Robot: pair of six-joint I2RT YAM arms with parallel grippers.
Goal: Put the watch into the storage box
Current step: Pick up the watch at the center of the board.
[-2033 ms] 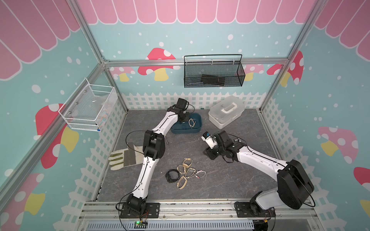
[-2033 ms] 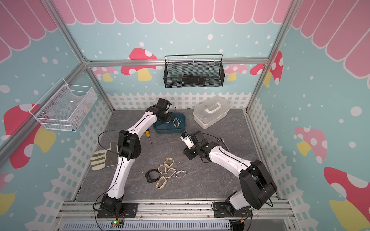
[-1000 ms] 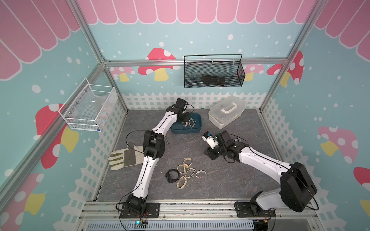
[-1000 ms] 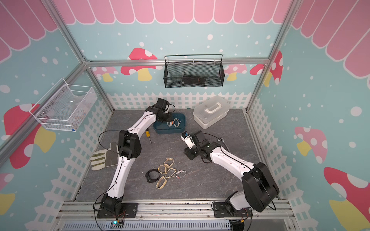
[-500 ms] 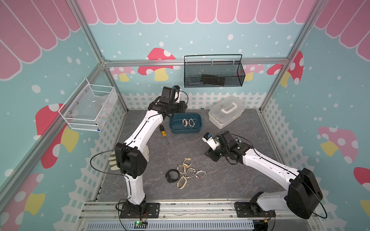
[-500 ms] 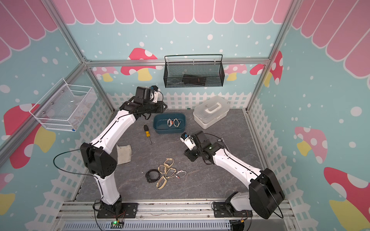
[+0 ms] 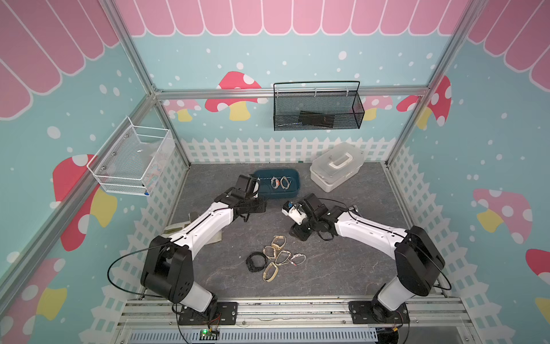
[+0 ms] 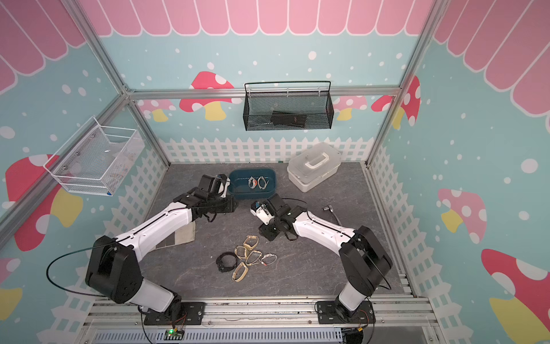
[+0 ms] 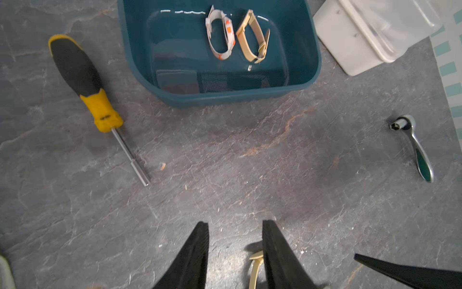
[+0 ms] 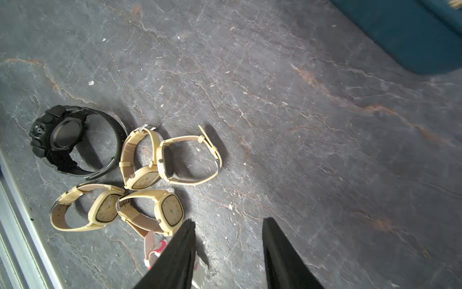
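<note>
- Grey, stone-patterned table point(image 7: 342, 268) carried everything; near its front edge lay a cluster of loose watches: a black watch point(image 7: 256, 262) on the left side of the cluster, four tan watches point(image 7: 276, 253) bunched beside it, and a small white-and-pink watch point(image 7: 298, 258) on the right side.
- In the right wrist view the black watch point(image 10: 72, 140) lay just beside the tan ones, and the right gripper point(image 10: 228, 252) hovered over bare table next to the pile, jaws parted, nothing between them.
- Toward the middle, the left gripper point(image 9: 235, 255) also hung above the table with jaws partly apart and empty; a tan strap end showed just beside one of its fingers point(image 9: 277, 255), not clamped.
- A yellow-and-black screwdriver point(image 9: 85, 87) lay left of the bin, and a chrome wrench point(image 9: 412, 145) lay toward the right edge.
- Farther back, near the rear edge, stood the dark teal storage box point(image 7: 293, 193), seen in both top views, with two watches inside: a white-and-orange one point(image 9: 221, 35) and a tan one point(image 9: 253, 37), side by side.
- A white case point(image 7: 336, 166) with a handle stood at the rear right, just beside the box.
</note>
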